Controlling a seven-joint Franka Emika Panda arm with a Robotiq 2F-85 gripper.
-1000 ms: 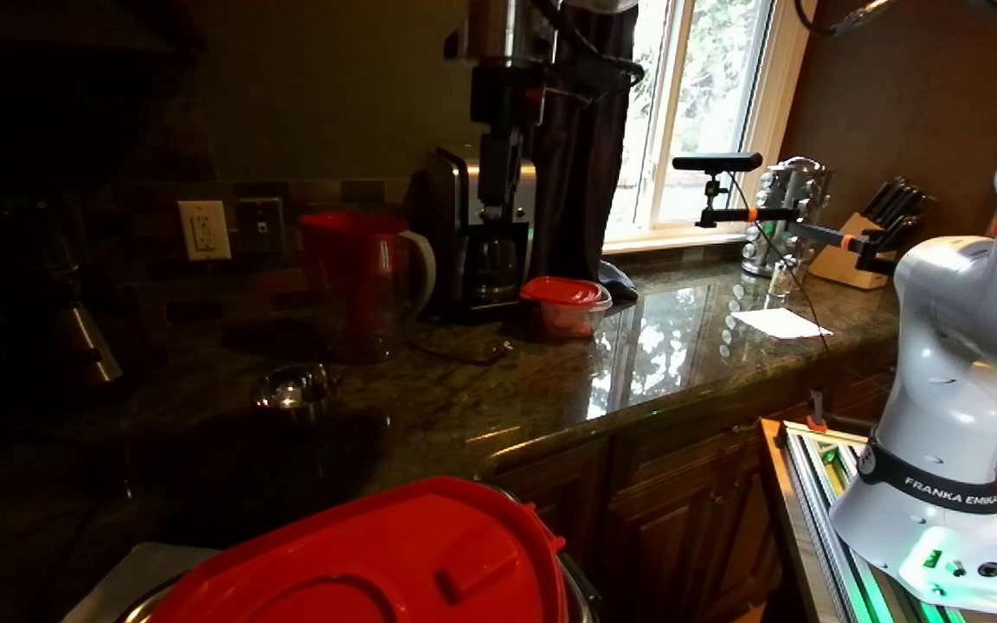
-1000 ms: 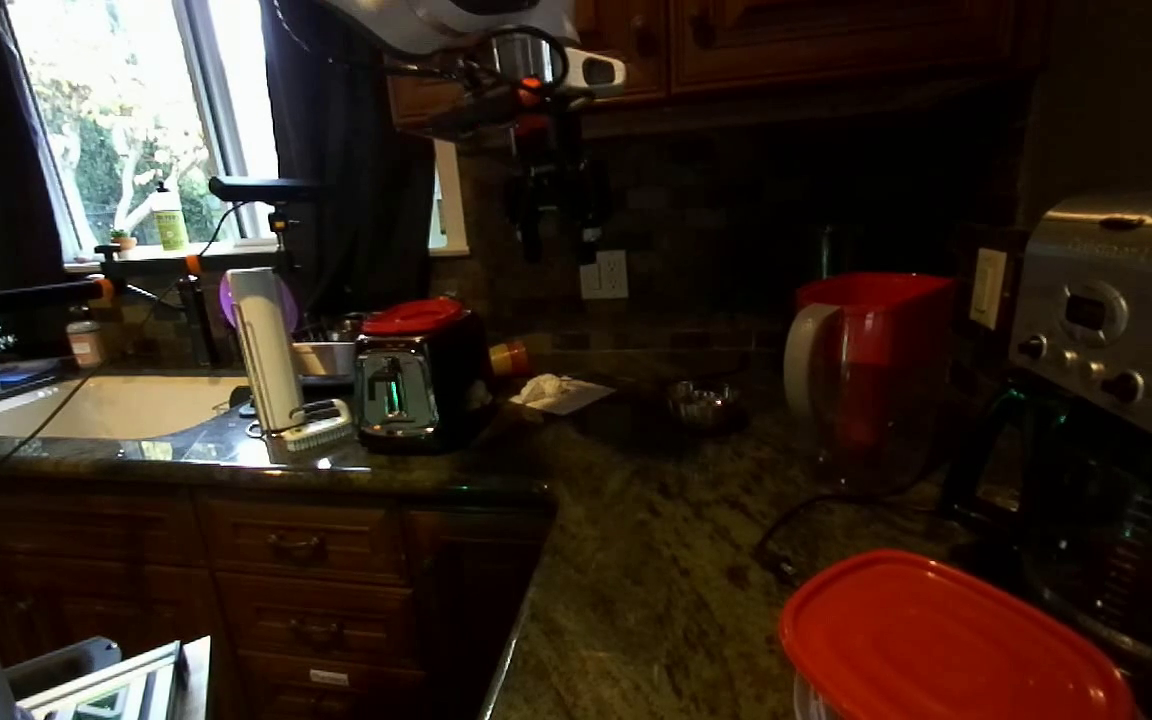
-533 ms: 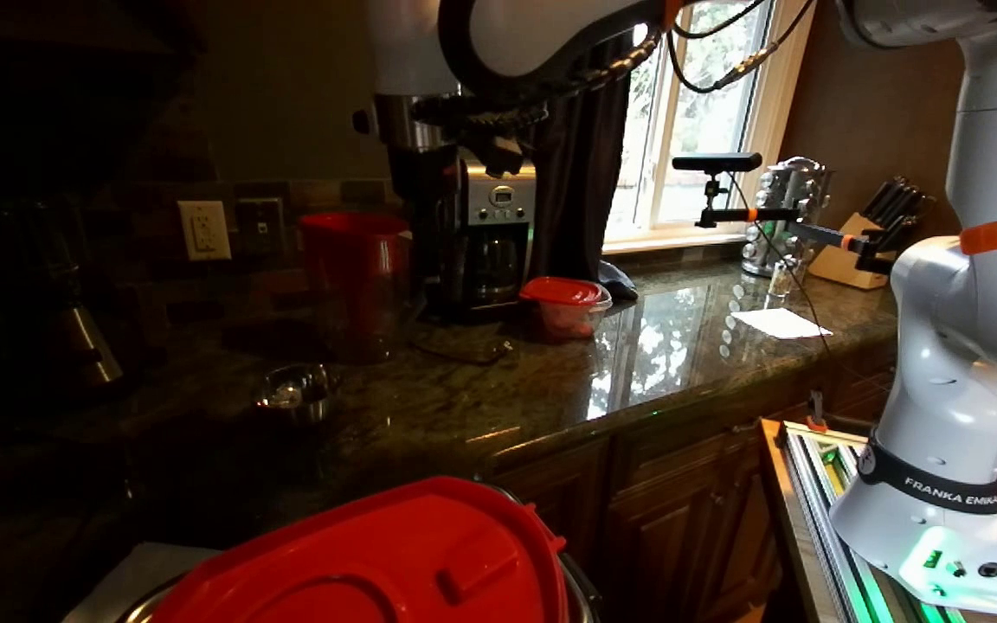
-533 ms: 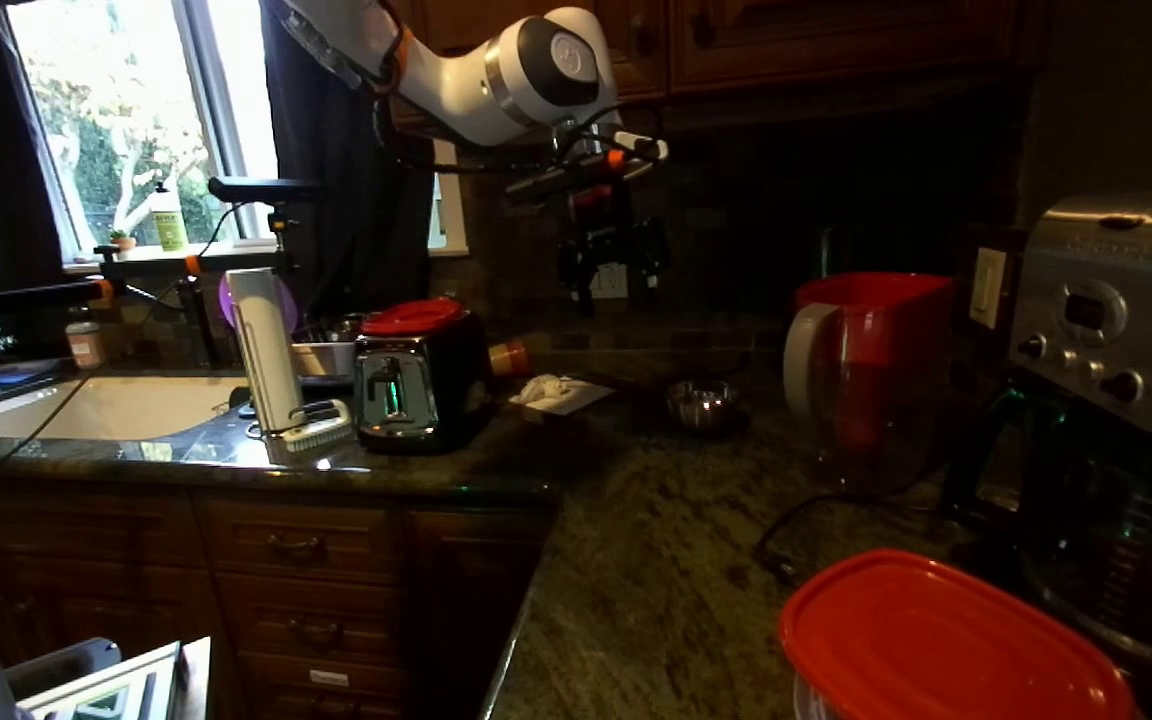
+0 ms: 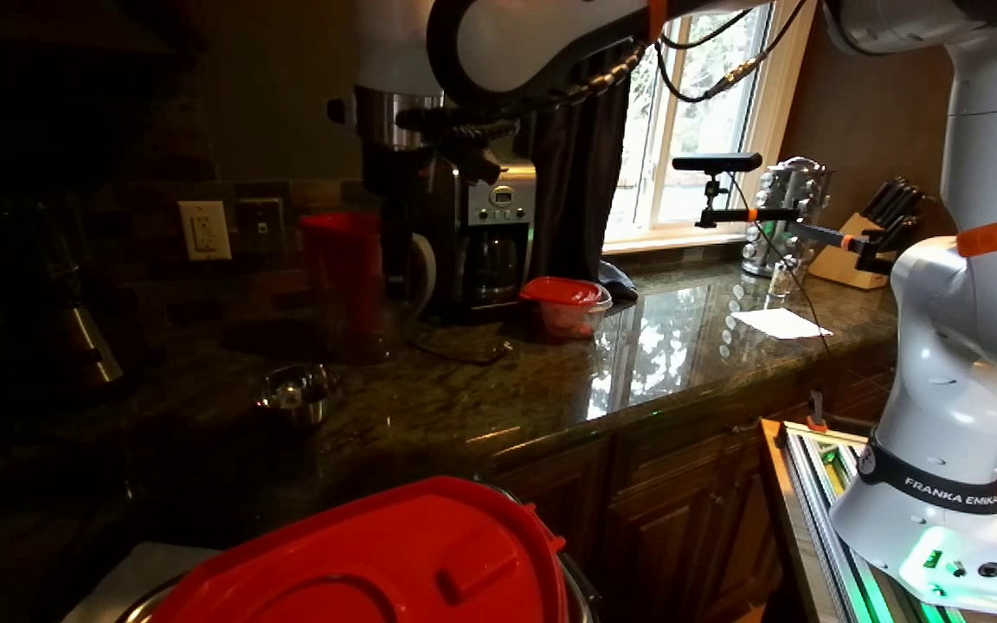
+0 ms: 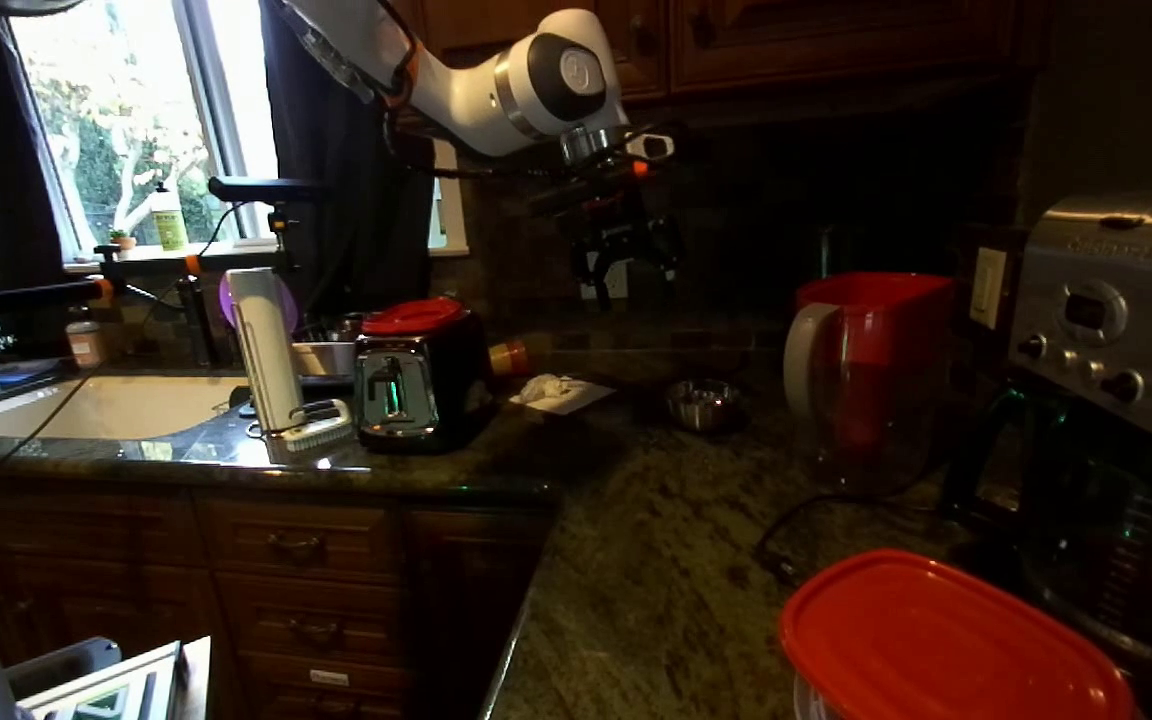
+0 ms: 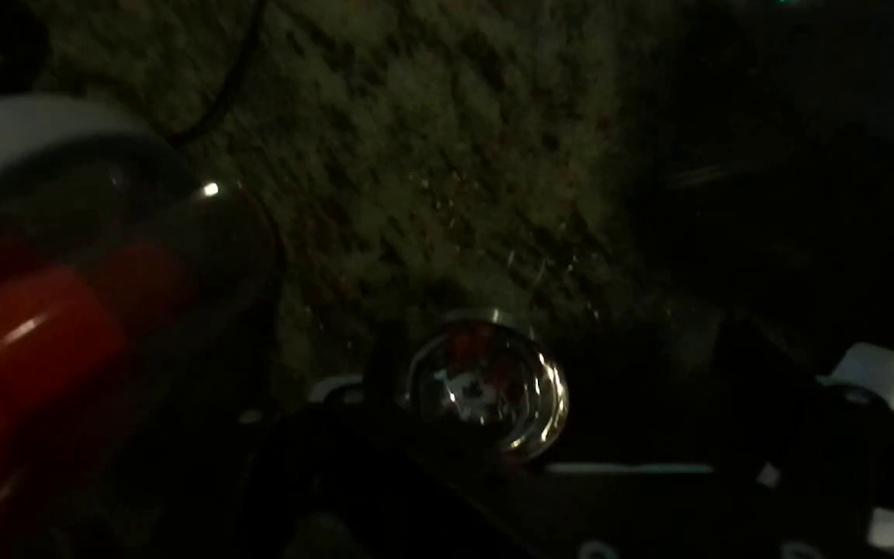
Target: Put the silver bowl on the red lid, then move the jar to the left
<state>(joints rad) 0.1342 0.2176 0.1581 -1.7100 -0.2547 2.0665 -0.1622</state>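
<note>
The shiny silver bowl (image 6: 704, 405) stands upright on the dark stone counter, in both exterior views. My gripper (image 6: 633, 290) hangs above the counter, higher than the bowl and a little to its left in that exterior view. Its jaws are wide apart with nothing held. In the dark wrist view the bowl (image 7: 490, 388) appears below them, nearer the left finger. The jar, a red pitcher (image 6: 881, 320) with a white handle, stands beside the bowl; my arm partly covers this jar (image 5: 338, 251) in an exterior view. The red lid (image 5: 563, 291) sits on a clear plastic tub.
A coffee maker (image 6: 1116, 260) stands behind the tub. A larger ridged red cover (image 5: 481, 528) lies on the toaster (image 6: 401, 395). White paper (image 6: 581, 398) with a pale crumpled thing is left of the bowl. A loose cord (image 7: 236, 78) runs near the jar.
My arm has come down and across, bringing the gripper lower and nearer the bowl. It stayed open. The bowl, lid and jar have not moved.
</note>
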